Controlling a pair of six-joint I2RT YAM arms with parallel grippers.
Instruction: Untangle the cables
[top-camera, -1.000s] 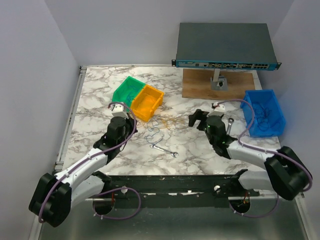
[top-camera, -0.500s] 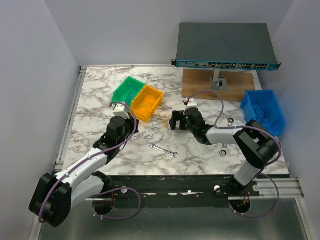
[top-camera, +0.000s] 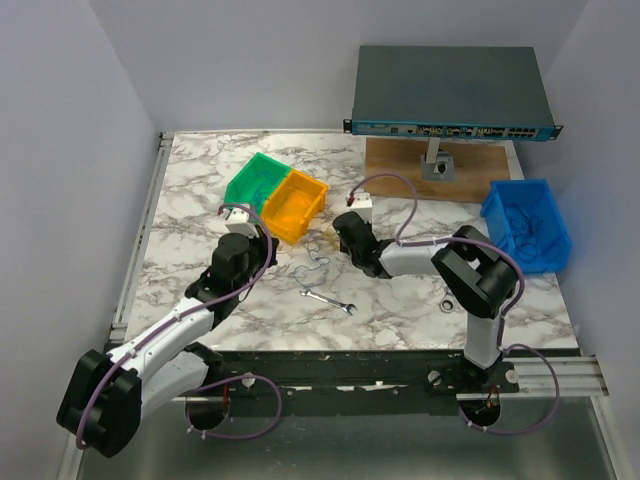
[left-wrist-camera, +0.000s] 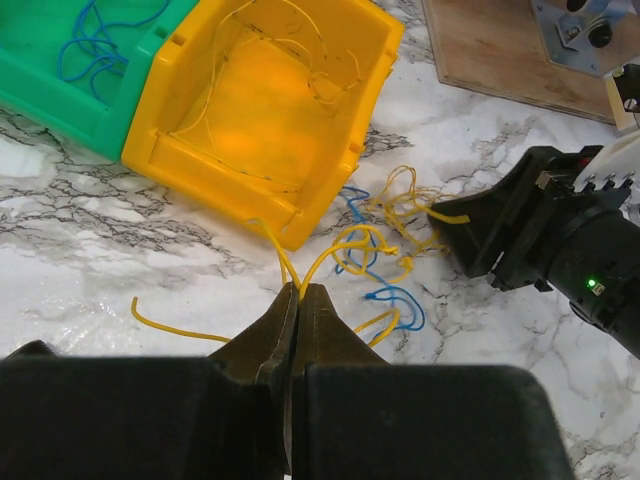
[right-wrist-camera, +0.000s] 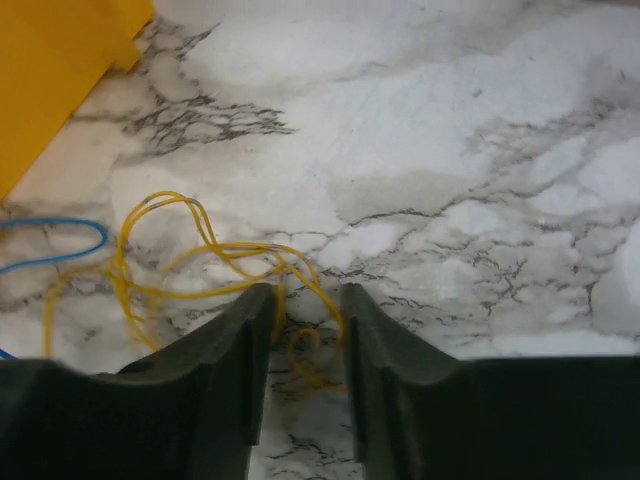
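— Where are the cables?
— Mid-table, between the left and right edges, just off the near corner of the yellow bin.
— And the left gripper?
— Pressed together, pinching one yellow strand.
— The right gripper?
— Fingers parted, straddling yellow loops.

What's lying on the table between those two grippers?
The tangled yellow and blue cables, spread between left gripper and right gripper; clearest in the left wrist view.
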